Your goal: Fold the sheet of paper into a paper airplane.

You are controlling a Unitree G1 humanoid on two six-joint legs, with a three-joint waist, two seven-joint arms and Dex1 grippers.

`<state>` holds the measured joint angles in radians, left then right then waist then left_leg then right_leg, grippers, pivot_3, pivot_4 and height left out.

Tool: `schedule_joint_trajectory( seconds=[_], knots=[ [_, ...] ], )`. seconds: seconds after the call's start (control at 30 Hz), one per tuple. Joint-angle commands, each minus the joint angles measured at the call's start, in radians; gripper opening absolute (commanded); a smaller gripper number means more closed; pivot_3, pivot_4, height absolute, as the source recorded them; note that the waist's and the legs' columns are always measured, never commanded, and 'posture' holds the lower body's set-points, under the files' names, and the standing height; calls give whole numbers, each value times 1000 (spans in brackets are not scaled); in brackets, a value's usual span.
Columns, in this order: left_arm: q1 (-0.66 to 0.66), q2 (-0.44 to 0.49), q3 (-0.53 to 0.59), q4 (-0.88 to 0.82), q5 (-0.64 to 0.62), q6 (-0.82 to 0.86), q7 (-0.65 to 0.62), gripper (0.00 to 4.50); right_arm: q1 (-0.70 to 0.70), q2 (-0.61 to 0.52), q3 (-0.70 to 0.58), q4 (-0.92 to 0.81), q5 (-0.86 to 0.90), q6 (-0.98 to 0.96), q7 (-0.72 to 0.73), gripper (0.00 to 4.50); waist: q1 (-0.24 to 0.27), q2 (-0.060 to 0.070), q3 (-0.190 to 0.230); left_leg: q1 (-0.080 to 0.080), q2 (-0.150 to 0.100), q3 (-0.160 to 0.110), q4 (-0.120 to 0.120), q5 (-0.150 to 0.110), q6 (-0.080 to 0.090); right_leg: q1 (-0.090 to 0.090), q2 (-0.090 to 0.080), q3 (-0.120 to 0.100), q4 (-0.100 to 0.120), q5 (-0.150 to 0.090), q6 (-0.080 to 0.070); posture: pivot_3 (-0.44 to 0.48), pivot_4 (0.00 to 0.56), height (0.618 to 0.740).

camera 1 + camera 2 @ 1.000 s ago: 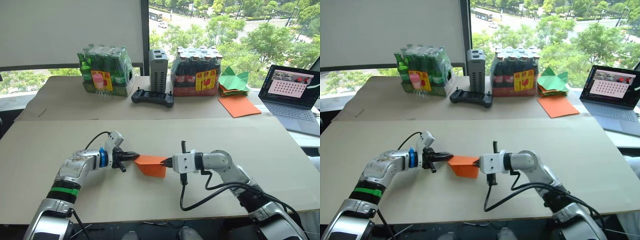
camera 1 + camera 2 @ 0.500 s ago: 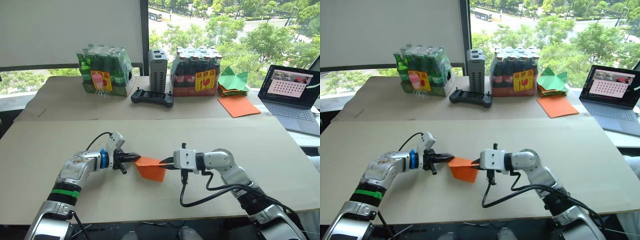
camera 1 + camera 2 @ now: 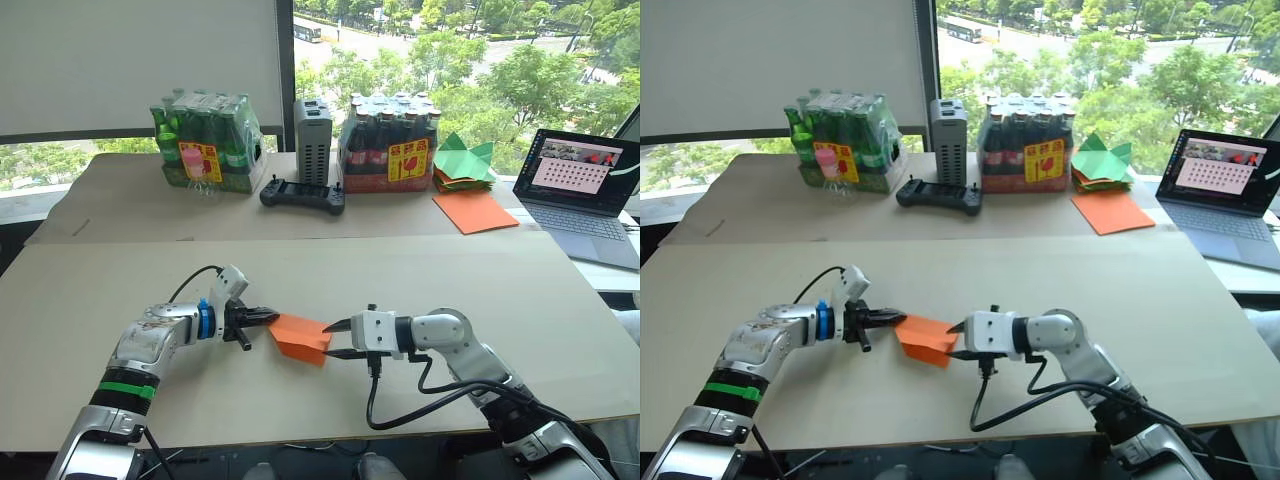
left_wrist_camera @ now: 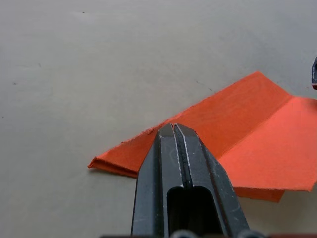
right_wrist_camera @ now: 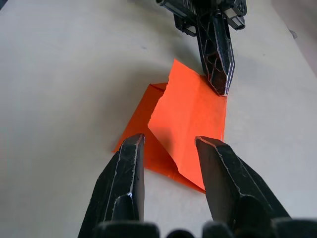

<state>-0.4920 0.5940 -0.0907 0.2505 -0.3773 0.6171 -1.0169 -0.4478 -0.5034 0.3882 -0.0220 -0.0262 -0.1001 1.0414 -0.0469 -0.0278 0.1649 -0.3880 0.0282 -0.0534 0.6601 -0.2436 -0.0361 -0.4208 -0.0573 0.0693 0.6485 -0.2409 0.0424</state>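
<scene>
Beige tabletop (image 3: 500, 280) fills the lower half of the frame, with the sheet of paper (image 3: 301, 335) sitting just left of center – bright orange, already folded into layered flaps. Left gripper (image 3: 270, 318) has its fingers pinched tight on the paper's left edge. Right gripper (image 3: 333, 339) is spread apart at the paper's right edge, one finger on each side of the corner, not clamping it. Upper right of the frame – a smooth orange sheet (image 3: 477, 211), green folded papers (image 3: 466, 160) and a laptop (image 3: 585, 193).
</scene>
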Motion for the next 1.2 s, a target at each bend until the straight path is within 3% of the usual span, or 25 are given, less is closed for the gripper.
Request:
schedule_joint_trajectory(
  seconds=[0.03, 0.53, 0.73, 0.93, 1.2],
  knots=[
    [21, 12, -9, 10, 23, 19, 0, 0, 4, 6, -14, -53, 12, 1, -15, 1850, 0, 0, 0, 0, 0, 0, 0, 0, 0, 0, 0, 0, 0, 0, 0, 0, 150, 740],
    [19, 11, -10, 4, 23, 24, 2, 0, 1, 37, 4, -15, -23, -29, -52, 1850, 1, 0, 0, 0, 0, 0, 0, 0, 0, 0, 0, 0, 0, 0, 0, 0, 150, 740],
    [24, 13, -11, -1, 23, 25, 2, 0, -7, 45, 0, 4, -26, -47, -55, 44, 1, 0, 0, 0, 0, 0, 0, 0, 0, 0, 0, 0, 0, 0, 0, 0, 150, 740],
    [30, 14, -12, -5, 24, 25, 0, 0, -8, 55, -20, 10, 14, 18, -45, 44, 0, 0, 0, 0, 0, 0, 0, 0, 0, 0, 0, 0, 0, 0, 0, 0, 150, 740],
    [34, 11, -13, -12, 24, 26, 0, 0, -26, 120, -100, 5, 156, 317, -72, 44, 0, 0, 0, 0, 0, 0, 0, 0, 0, 0, 0, 0, 0, 0, 0, 0, 150, 740]
  ],
)
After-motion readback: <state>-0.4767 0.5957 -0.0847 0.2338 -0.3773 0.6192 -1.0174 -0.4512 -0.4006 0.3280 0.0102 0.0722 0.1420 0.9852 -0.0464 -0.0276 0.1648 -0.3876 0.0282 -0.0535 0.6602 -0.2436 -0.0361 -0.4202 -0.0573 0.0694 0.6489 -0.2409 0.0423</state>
